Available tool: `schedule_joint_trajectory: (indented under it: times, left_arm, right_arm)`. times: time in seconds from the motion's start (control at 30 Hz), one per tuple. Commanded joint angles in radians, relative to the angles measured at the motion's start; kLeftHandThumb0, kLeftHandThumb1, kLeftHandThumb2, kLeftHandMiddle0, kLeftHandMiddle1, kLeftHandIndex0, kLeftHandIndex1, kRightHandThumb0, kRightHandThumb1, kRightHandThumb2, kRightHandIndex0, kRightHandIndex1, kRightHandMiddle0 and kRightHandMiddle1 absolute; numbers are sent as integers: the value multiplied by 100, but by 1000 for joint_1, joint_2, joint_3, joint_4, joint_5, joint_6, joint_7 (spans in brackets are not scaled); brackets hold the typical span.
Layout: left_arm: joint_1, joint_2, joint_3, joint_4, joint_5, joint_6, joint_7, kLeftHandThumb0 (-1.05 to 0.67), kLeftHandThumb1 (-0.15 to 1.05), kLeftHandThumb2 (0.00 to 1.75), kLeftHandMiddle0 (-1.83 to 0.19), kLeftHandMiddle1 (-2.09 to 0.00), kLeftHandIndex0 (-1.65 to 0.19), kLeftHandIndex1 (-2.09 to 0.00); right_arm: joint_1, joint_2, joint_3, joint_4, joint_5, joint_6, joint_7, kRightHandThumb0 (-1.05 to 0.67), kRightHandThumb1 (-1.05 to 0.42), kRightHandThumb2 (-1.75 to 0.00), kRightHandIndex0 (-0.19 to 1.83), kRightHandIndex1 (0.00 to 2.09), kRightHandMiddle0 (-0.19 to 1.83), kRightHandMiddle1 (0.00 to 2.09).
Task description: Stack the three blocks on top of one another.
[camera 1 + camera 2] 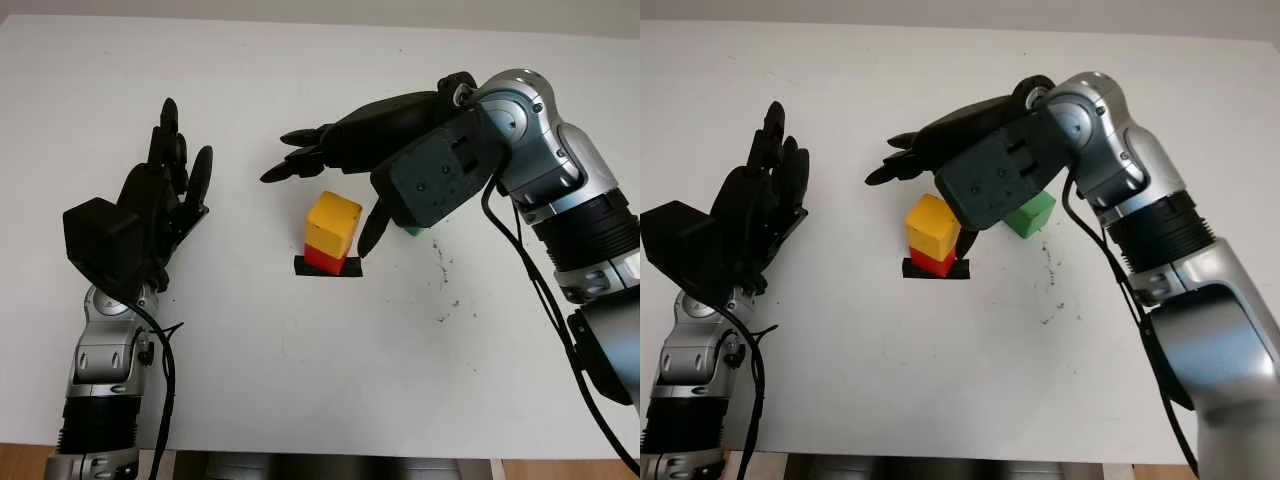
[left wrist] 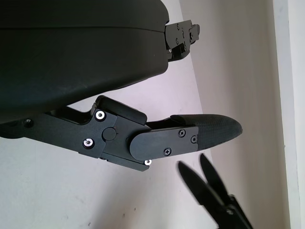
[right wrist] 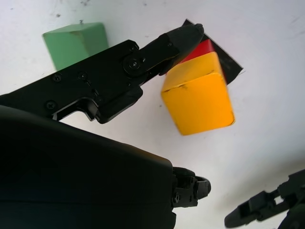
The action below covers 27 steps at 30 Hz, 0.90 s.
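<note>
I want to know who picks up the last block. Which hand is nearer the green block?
Right. The right hand hangs open just over and beside the green block, next to the yellow block stacked on the red one. The left hand is open, far across the table.

Looks like a robotics lab test setup to me: a plain white counter [image 1: 300,400] with scuff marks, a black tape marker [image 1: 328,267] stuck mid-counter, and a bare pale wall [image 1: 300,8] at the far edge.
</note>
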Motion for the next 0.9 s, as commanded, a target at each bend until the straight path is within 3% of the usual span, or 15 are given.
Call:
schedule_joint_trajectory:
  times: [0.0, 0.17, 0.33, 0.57, 0.87]
  left_arm:
    - [19, 7, -1, -14, 7, 4, 2, -72, 105, 54, 19, -5, 18, -5]
    - [23, 11, 3, -13, 3, -5, -6, -70, 105, 56, 19, -4, 19, -5]
    - [18, 16, 16, -19, -8, 6, -11, -74, 105, 57, 19, 0, 19, -3]
    - [12, 34, 21, -8, -8, 6, -19, -75, 105, 60, 19, -1, 19, -1]
    - [1, 33, 35, 2, -39, 16, -30, -75, 105, 57, 19, 0, 19, 0]
  right_arm:
    - [-21, -25, -44, -26, 34, 14, 8, -78, -82, -5, -19, 0, -15, 6]
    - [-78, -67, -147, -36, 123, 103, 31, -80, -83, -6, -19, 0, -11, 7]
    - [-119, -144, -234, 63, 122, 96, -69, -88, -84, -6, -19, 0, 0, 12]
    - [-63, -245, -223, 184, 62, 16, -122, -91, -86, -6, -19, 2, 4, 12]
    - [17, -259, -157, 246, -52, -112, -201, -89, -89, -6, -19, 0, 3, 8]
